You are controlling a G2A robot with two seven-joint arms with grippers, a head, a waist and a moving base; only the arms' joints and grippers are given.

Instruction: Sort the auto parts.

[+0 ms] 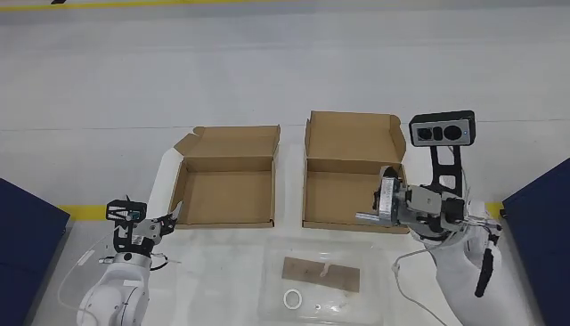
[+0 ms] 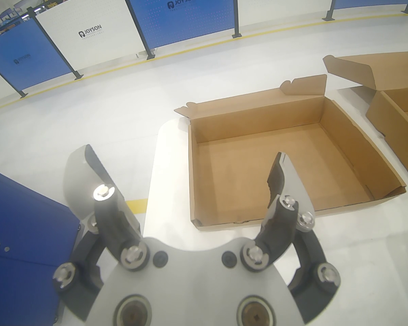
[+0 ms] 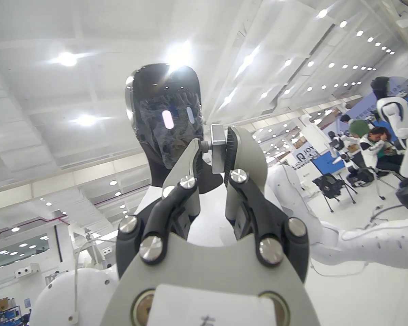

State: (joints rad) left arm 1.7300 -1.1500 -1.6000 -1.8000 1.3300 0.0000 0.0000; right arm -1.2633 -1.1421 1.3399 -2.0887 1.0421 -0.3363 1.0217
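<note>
Right gripper (image 3: 215, 141) clamps a metal part (image 3: 218, 153); left gripper (image 2: 183, 155) gapes wide.

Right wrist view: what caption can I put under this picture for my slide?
The right gripper pinches a small silver metal part, pointed up toward the ceiling lights.

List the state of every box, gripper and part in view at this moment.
left cardboard box: lid open, empty.
right cardboard box: lid open, nothing seen inside.
left gripper: open, empty.
right gripper: shut on the metal part.
metal part: clamped, held in the air.
white ring: lying flat, ungripped.
</note>
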